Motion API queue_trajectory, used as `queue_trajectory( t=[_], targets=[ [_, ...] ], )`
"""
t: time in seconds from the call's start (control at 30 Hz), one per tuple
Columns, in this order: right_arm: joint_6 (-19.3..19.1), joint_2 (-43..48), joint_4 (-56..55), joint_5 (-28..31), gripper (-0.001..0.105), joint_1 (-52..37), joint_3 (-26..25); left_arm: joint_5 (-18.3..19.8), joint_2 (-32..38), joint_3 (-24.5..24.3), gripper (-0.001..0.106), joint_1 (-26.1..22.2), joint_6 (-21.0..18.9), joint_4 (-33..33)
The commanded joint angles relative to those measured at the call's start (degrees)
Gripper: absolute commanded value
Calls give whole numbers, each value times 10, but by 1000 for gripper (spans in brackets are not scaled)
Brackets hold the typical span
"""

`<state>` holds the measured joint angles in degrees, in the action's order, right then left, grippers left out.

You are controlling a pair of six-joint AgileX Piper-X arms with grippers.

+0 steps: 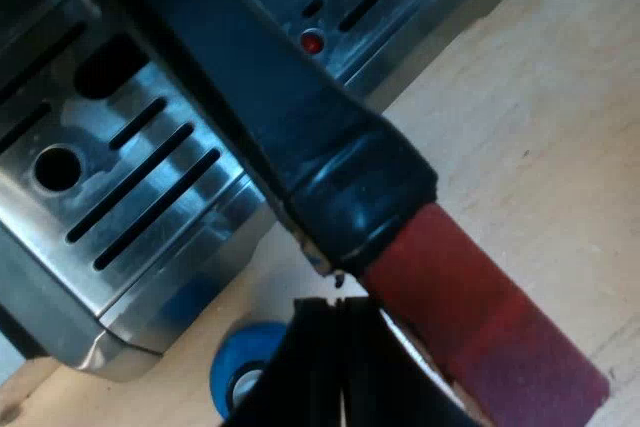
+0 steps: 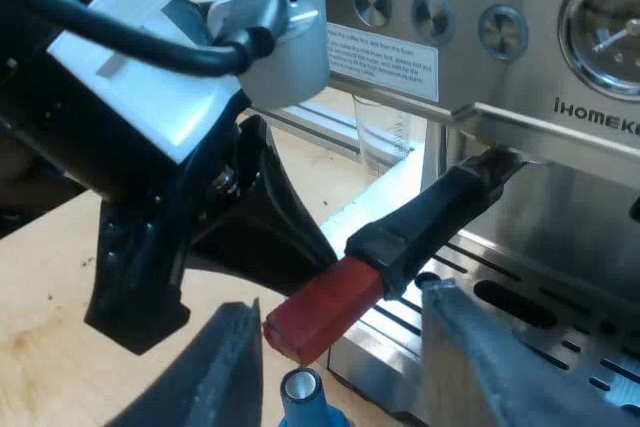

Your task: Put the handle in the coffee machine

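- Holder handle (image 2: 430,212): head up under machine (image 2: 560,117) front, red end (image 2: 325,309) out past drip tray (image 1: 150,177).
- L gripper (image 1: 340,317): clenched, empty, against red end.
- R gripper (image 2: 340,307): released, above blue tamper (image 2: 303,392) on desk (image 2: 60,277).

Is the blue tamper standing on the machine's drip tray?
No, the blue tamper sits on the wooden table beside the drip tray.

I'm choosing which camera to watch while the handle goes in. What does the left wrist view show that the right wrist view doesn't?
Left wrist view: a red dot in the slotted tray. Right wrist view: my open right tool, the gauge, knobs, a measuring glass, and the handle's far end up under the machine's front. Both: the red-ended handle, the tray, a blue tamper.
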<state>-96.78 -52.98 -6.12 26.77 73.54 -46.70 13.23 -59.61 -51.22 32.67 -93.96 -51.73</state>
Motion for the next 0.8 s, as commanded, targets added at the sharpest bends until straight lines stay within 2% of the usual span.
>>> queue_trajectory(
  t=[0.03,0.07,0.13,0.3,0.47,0.57,0.63,0.67,0.8],
  targets=[
    [-7,6,2,10,40,0,-7,232,7,-11,0,30,4,101],
    [-7,6,2,11,40,0,-7,242,7,-11,0,30,4,106],
    [-7,6,2,17,40,0,-7,285,7,-11,0,30,4,138],
    [-7,6,-1,17,40,0,-7,300,7,-11,0,30,4,180],
    [-7,6,-2,30,40,0,-7,300,6,-11,0,30,4,150],
    [-7,6,-7,30,40,0,-7,281,6,-11,0,25,4,106],
    [4,6,-22,30,40,0,-7,245,6,-11,0,16,13,72],
    [13,6,-30,30,40,0,-7,238,6,-11,0,13,19,66],
    [24,6,-60,25,40,0,-7,179,6,-11,0,-23,83,-11]
  ],
)
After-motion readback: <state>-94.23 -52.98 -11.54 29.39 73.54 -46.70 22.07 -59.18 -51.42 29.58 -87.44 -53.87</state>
